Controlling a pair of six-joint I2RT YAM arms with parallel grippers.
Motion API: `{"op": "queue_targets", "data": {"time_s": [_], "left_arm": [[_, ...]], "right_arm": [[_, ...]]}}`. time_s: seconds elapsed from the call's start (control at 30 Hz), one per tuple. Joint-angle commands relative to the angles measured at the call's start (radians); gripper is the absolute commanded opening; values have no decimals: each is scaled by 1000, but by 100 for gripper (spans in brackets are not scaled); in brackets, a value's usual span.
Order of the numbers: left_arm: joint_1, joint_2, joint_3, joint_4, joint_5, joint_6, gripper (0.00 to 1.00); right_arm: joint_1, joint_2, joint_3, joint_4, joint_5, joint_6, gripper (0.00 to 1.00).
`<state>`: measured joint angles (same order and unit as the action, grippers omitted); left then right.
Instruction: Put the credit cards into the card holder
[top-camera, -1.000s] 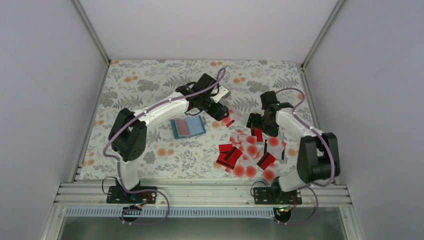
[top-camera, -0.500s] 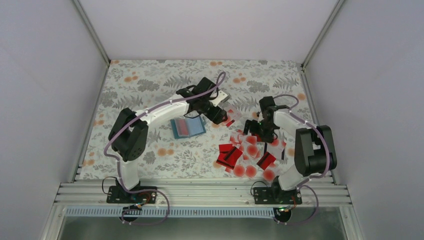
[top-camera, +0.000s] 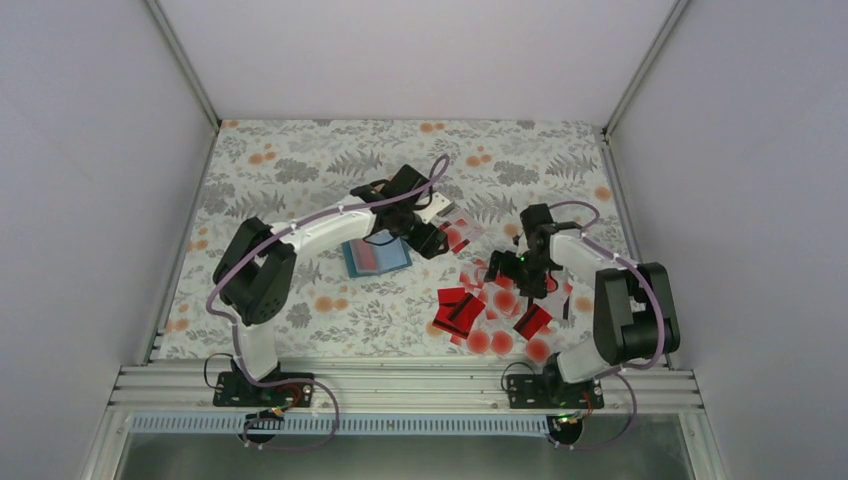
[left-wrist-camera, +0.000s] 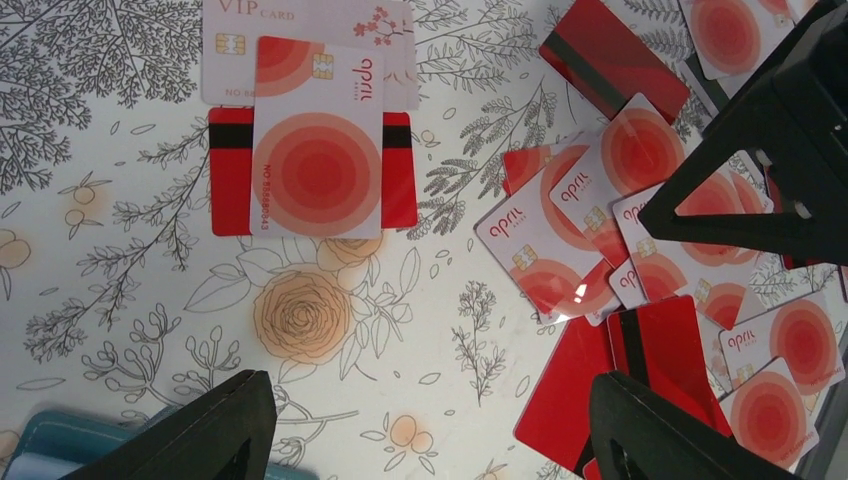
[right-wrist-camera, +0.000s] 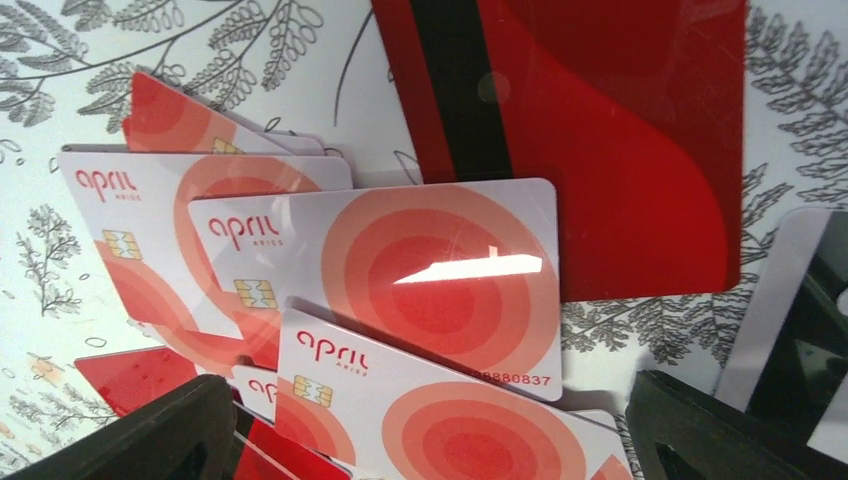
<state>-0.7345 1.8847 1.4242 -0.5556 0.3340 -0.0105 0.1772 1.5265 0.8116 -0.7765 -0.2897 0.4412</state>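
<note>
Left gripper (left-wrist-camera: 428, 400) is spread wide with nothing in it, just bare tablecloth (top-camera: 290, 170) between the fingers. It hangs over the gap between the card holder (top-camera: 376, 253) and a little separate stack, a pale red-dot card lying on top of a red one with a black stripe (left-wrist-camera: 315, 140). The teal holder sits just beside that gripper on its near-left side, lying open on the cloth with only its corner poking into the wrist view.

Right gripper (right-wrist-camera: 428, 390) is also fully released, jaws apart, low over the far end of the main heap of credit cards (top-camera: 495, 305). Whether it's touching them, I can't tell. The cards overlap each other, pale ones mixed with solid red ones.

The surface is a white cloth with grey ferns and orange blossoms. Plain pale walls (top-camera: 400, 50) box it in on three sides, and there's an aluminium rail (top-camera: 400, 385) along the near edge.

Compared with a second ago, the left gripper has pulled back toward the holder and the right one has dropped onto the pile. The cards and holder haven't budged.
</note>
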Motion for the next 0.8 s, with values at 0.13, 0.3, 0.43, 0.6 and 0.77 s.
{"op": "queue_targets", "data": {"time_s": [0.13, 0.3, 0.43, 0.6, 0.77], "left_arm": [[-5, -90, -84, 34, 16, 6, 79], [-5, -121, -132, 55, 21, -5, 78], [-5, -140, -158, 61, 18, -10, 78], [-5, -160, -175, 56, 6, -6, 78], [-5, -159, -168, 54, 1, -11, 78]], "right_arm": [[59, -21, -91, 48, -102, 23, 98], [121, -59, -105, 21, -124, 59, 97], [188, -65, -119, 23, -154, 88, 97], [269, -62, -122, 1, -136, 92, 97], [327, -37, -85, -58, -53, 52, 97]]}}
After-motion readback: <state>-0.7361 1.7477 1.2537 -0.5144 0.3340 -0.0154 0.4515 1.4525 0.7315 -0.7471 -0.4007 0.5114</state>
